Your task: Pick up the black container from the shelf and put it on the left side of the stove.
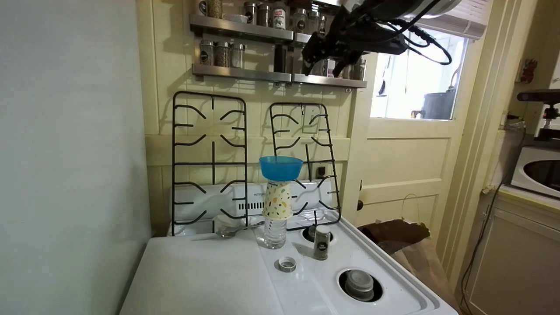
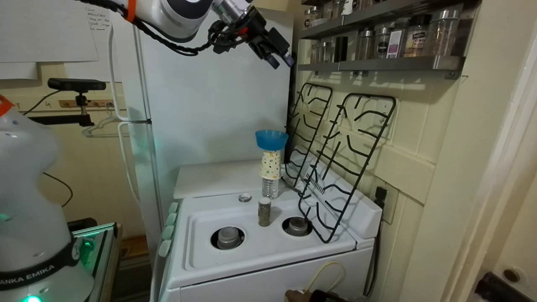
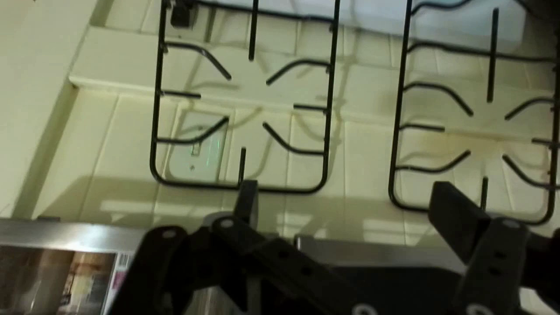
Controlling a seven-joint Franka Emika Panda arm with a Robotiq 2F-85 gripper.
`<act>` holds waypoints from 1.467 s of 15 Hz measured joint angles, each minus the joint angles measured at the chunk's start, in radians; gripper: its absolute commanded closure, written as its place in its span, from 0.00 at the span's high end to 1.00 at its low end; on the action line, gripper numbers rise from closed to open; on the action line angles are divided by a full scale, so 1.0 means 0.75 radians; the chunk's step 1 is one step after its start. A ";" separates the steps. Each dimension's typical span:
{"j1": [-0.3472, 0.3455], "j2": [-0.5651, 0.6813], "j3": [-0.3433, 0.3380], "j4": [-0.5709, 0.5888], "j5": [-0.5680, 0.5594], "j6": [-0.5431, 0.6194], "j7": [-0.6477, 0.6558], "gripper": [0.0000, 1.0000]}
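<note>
The small black container (image 1: 280,58) stands upright on the lower tier of the shelf (image 1: 243,73), near the gap between its two sections. It also shows in an exterior view (image 2: 340,49). In the wrist view, a dark shape lies behind the shelf edge (image 3: 372,251); I cannot tell whether it is the container or part of the gripper. My gripper (image 1: 321,72) is open and empty, in front of the shelf and above the stove. Its spread fingers (image 3: 345,190) show in the wrist view. The white stove (image 1: 210,267) also shows in an exterior view (image 2: 201,260).
Spice jars (image 1: 222,54) stand on both tiers. Two black grates (image 1: 213,163) (image 2: 348,167) lean upright against the wall. A bottle (image 1: 274,234) with a patterned cup and blue funnel (image 1: 281,168), a spice jar (image 1: 321,244) and a ring lid (image 1: 287,264) are on the stove.
</note>
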 measured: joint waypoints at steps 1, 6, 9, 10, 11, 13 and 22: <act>-0.022 0.013 0.011 0.011 -0.023 0.094 0.014 1.00; -0.237 0.156 0.171 0.173 -0.232 0.506 0.141 1.00; -0.517 0.218 0.378 0.257 -0.391 0.637 0.328 1.00; -0.604 0.222 0.441 0.273 -0.419 0.645 0.375 1.00; -0.659 0.221 0.481 0.284 -0.433 0.645 0.400 1.00; -0.692 0.221 0.509 0.293 -0.438 0.645 0.415 1.00; -0.997 0.214 0.727 0.224 -0.436 0.820 0.629 1.00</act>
